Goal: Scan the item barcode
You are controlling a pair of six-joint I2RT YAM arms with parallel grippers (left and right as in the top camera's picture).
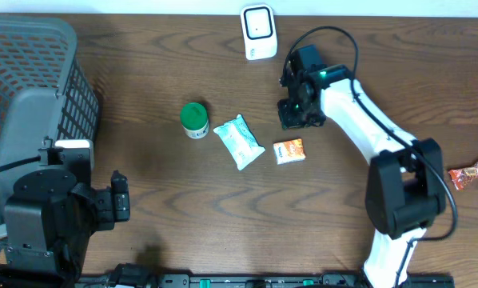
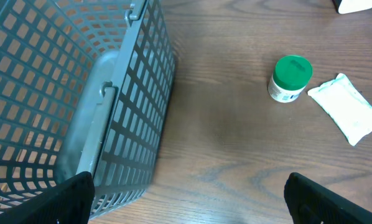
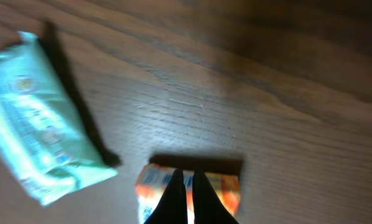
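Orange snack packet (image 1: 288, 150) flat on table (image 1: 223, 224), beside pale-green pouch (image 1: 239, 142) | right pincer (image 3: 187, 186) fingers together above packet | left pincer (image 2: 186, 208) wide apart by basket (image 2: 80, 93)

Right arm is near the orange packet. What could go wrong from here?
1. The right end effector is shut near the orange packet; descending like this would likely shove it, not grasp it.
2. The pale green pack lies close by and could get nudged.
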